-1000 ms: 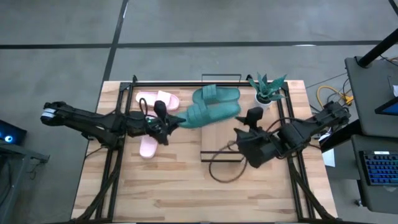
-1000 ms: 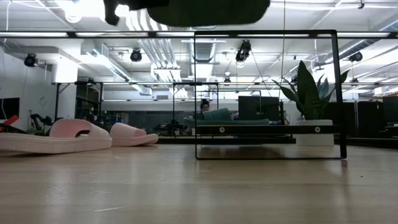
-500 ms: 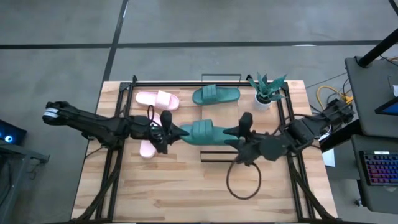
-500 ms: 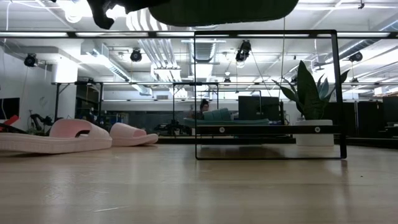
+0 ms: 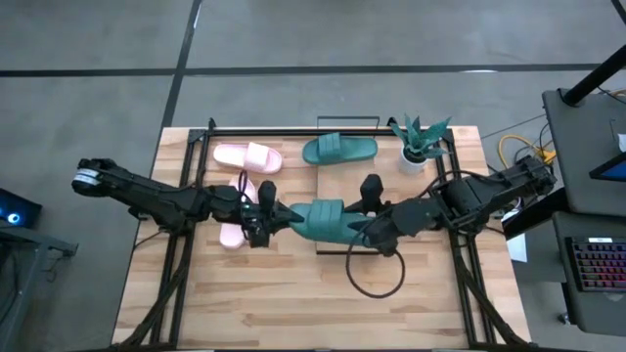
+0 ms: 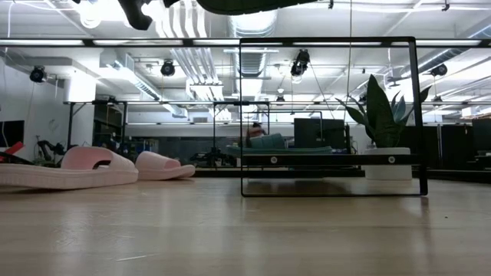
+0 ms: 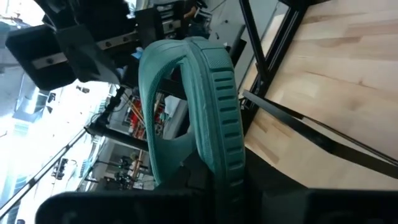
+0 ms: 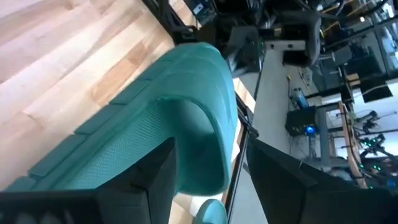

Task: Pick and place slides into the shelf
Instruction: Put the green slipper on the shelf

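Observation:
One teal slide (image 5: 318, 219) hangs over the middle of the table, between my two grippers. My left gripper (image 5: 278, 215) is shut on its left end and my right gripper (image 5: 364, 225) closes on its right end. In the low view the slide (image 6: 245, 4) shows high above the tabletop. The other teal slide (image 5: 339, 149) lies sole down on the shelf (image 5: 349, 184), at its far end. One pink slide (image 5: 247, 156) rests on the table at the far left. The second pink slide (image 5: 233, 233) lies partly under my left arm. My left gripper pinches the sole's left end (image 7: 219, 177) between its two nearly shut fingers, coming level from the table's left, along the slide. The slide is lifted clear and about level. My right gripper comes from the table's right, slanting down. Its fingers (image 8: 155, 177) stand on the two long sides of the slide's right end (image 8: 186, 168), across its width. One finger lies against the sole's edge; a thin gap shows at the other.
A potted plant (image 5: 421, 143) stands at the far right, beside the shelf. A dark cable loop (image 5: 377, 276) hangs from my right arm over the near table. Black frame rails (image 5: 176, 254) run along both table sides. Bare wood lies near the front edge.
My left gripper has carried the teal slide from beside the shelf's far end toward the near edge, and the slide has turned from slanted to lying left to right. My right gripper has moved left, turned about, and come onto the slide's right end.

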Controlling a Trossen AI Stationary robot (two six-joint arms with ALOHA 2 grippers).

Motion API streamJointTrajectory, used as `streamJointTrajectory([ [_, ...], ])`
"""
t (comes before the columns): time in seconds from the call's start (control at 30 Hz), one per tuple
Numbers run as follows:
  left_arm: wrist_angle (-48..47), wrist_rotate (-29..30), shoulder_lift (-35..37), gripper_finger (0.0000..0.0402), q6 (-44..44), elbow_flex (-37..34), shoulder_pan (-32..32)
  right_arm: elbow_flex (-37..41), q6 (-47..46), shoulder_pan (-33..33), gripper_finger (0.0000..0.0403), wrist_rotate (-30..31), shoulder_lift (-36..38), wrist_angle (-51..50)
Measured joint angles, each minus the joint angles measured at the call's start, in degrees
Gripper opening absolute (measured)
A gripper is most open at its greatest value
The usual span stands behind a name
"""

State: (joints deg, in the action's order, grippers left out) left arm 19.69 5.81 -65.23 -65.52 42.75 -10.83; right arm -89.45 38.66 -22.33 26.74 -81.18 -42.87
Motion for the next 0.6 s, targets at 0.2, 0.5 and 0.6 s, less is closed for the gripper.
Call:
streamJointTrajectory([
  [0.2, 2.21, -1.21, -2.74, 0.0019, -1.22, 0.76, 0.07, 0.0, 0.85, 0.38, 0.0183, -3.16, -0.35, 0.41],
  [0.5, 2.77, -2.34, -7.42, 0.0019, -2.96, 5.51, -0.07, 0.0, 0.61, 0.65, 0.0183, -4.96, -0.35, 1.05],
  [0.6, 2.73, -2.35, -8.34, 0.0019, -2.99, 6.3, -0.07, 0.0, -0.2, 0.61, 0.0182, -5.14, -0.35, 1.06],
])
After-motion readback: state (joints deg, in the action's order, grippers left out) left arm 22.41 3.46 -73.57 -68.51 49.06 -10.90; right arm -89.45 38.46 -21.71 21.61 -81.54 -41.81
